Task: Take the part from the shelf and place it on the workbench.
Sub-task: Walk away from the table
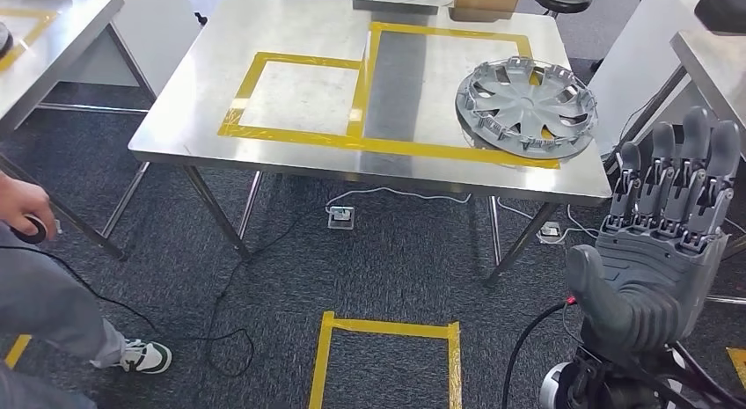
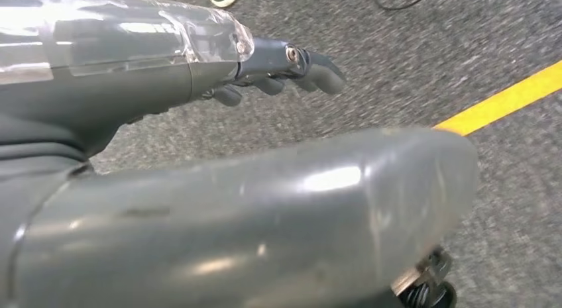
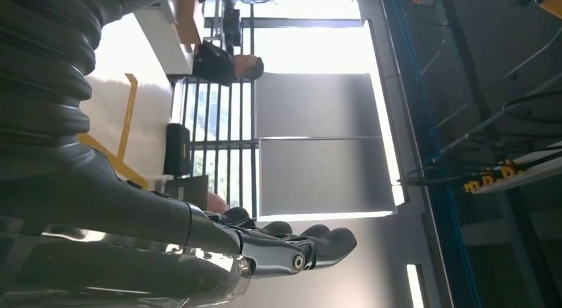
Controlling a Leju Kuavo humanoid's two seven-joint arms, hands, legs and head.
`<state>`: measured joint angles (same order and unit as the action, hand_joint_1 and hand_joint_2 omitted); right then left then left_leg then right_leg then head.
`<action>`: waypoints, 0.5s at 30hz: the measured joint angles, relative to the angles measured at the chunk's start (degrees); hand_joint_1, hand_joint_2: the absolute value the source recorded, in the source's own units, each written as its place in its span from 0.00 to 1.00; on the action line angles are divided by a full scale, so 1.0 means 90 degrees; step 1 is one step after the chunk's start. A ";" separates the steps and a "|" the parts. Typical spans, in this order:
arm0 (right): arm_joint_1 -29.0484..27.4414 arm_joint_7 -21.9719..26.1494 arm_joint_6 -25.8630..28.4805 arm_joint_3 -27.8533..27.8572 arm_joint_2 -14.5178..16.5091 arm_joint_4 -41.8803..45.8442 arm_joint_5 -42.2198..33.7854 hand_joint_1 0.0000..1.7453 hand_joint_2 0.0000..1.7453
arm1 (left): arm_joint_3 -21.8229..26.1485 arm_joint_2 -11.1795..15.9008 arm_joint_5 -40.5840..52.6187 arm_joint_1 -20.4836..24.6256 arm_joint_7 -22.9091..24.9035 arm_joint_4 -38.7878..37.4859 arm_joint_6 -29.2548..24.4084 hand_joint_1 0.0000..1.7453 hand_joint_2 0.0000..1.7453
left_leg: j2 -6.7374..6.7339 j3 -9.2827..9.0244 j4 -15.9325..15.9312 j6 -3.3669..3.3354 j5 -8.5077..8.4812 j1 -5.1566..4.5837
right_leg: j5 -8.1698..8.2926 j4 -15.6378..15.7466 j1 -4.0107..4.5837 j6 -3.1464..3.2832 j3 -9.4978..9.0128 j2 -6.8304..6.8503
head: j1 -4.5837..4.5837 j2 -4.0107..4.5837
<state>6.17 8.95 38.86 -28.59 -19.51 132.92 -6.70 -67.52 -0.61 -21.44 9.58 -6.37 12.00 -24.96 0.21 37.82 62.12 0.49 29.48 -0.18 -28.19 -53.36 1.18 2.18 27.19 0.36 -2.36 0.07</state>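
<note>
Hubcap (image 1: 526, 107) already lies flat on the steel table (image 1: 202, 119), upper right of head view, overlapping the yellow tape outline (image 1: 369, 145) w/ its lower right edge past the tape. Right hand (image 1: 664, 242) raised at lower right, fingers straight & apart, holding nothing, well apart from the hubcap. Left hand (image 2: 285, 69) hangs over the carpet, fingers lightly curled, nothing in it. Looks like placing is done; only pulling the arm back left, maybe

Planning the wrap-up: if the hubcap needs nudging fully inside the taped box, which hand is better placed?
Right. The right hand is raised, fingers apart, beside the table corner where the hubcap lies; the left hand hangs toward the floor.
</note>
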 joint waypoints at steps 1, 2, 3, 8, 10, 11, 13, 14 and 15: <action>-0.0005 -0.0013 0.0000 -0.0001 0.0002 -0.0001 -0.0002 0.00 1.00 | -0.0018 0.0004 0.0001 0.0002 0.0000 0.0000 -0.0001 0.00 0.00 | -0.0007 0.0098 0.0360 0.0031 0.0322 0.0016 | 0.0064 -0.0015 -0.0002 0.0001 0.0093 0.0007 | 0.0039 0.0000; -0.0012 -0.0024 0.0002 -0.0004 0.0004 -0.0002 -0.0002 0.00 1.00 | -0.0039 0.0010 0.0005 0.0003 -0.0001 0.0000 -0.0001 0.00 0.00 | -0.0009 0.0184 0.0768 0.0063 0.0576 0.0040 | 0.0119 -0.0042 -0.0006 -0.0005 0.0192 0.0015 | 0.0070 0.0000; -0.0026 -0.0035 0.0006 -0.0007 0.0005 -0.0004 0.0002 0.00 1.00 | -0.0058 0.0016 0.0015 0.0002 -0.0001 0.0000 -0.0002 0.00 0.00 | -0.0011 0.0224 0.1106 0.0097 0.0696 0.0061 | 0.0172 -0.0078 -0.0010 -0.0023 0.0298 0.0024 | 0.0094 0.0000; -0.0183 -0.0058 0.0027 -0.0036 0.0007 -0.0026 0.0169 0.00 1.00 | -0.0130 0.0025 0.0101 0.0005 0.0028 0.0005 -0.0005 0.00 0.00 | -0.0015 -0.0755 0.0208 0.0249 0.0209 0.0124 | 0.0338 -0.0437 -0.0099 -0.0167 0.0864 0.0041 | 0.0163 0.0000; -0.0270 -0.0065 0.0027 -0.0034 0.0011 -0.0034 0.0269 0.00 1.00 | -0.0143 0.0022 0.0113 0.0005 0.0022 0.0015 -0.0006 0.00 0.00 | 0.0014 -0.1054 -0.0298 0.0197 0.0352 0.0109 | 0.0400 -0.0552 -0.0097 -0.0227 0.0981 0.0035 | 0.0203 0.0000; -0.0314 -0.0069 0.0028 -0.0030 0.0015 -0.0036 0.0307 0.00 1.00 | -0.0154 0.0021 0.0115 0.0001 0.0019 0.0018 -0.0001 0.00 0.00 | 0.0026 -0.1083 -0.0362 0.0134 0.0359 0.0094 | 0.0444 -0.0574 -0.0097 -0.0254 0.1002 0.0033 | 0.0207 0.0000; -0.0398 -0.0076 0.0031 -0.0021 0.0026 -0.0041 0.0338 0.00 1.00 | -0.0175 0.0007 0.0139 -0.0004 0.0019 0.0020 0.0025 0.00 0.00 | 0.0014 -0.1015 -0.0365 0.0012 0.0289 0.0096 | 0.0431 -0.0610 -0.0112 -0.0310 0.1050 0.0027 | 0.0195 0.0000; -0.0434 -0.0080 0.0033 -0.0016 0.0032 -0.0043 0.0340 0.00 1.00 | -0.0184 0.0001 0.0163 -0.0002 0.0016 0.0021 0.0038 0.00 0.00 | 0.0004 -0.0965 -0.0369 -0.0059 0.0236 0.0099 | 0.0276 -0.0733 -0.0122 -0.0343 0.1097 0.0023 | 0.0183 0.0000; -0.0463 -0.0081 0.0035 -0.0013 0.0038 -0.0046 0.0344 0.00 1.00 | -0.0198 -0.0007 0.0185 0.0001 0.0007 0.0022 0.0046 0.00 0.00 | -0.0005 -0.0902 -0.0375 -0.0121 0.0178 0.0101 | 0.0012 -0.0985 -0.0130 -0.0379 0.1168 0.0020 | 0.0164 0.0000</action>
<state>2.00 8.22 39.17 -28.71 -19.17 132.50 -3.61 -69.30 -0.67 -19.77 9.58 -6.30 12.20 -24.55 0.16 29.71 58.75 -0.60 31.08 0.74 -28.08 -62.22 0.01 -1.23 37.70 0.54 -0.89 0.07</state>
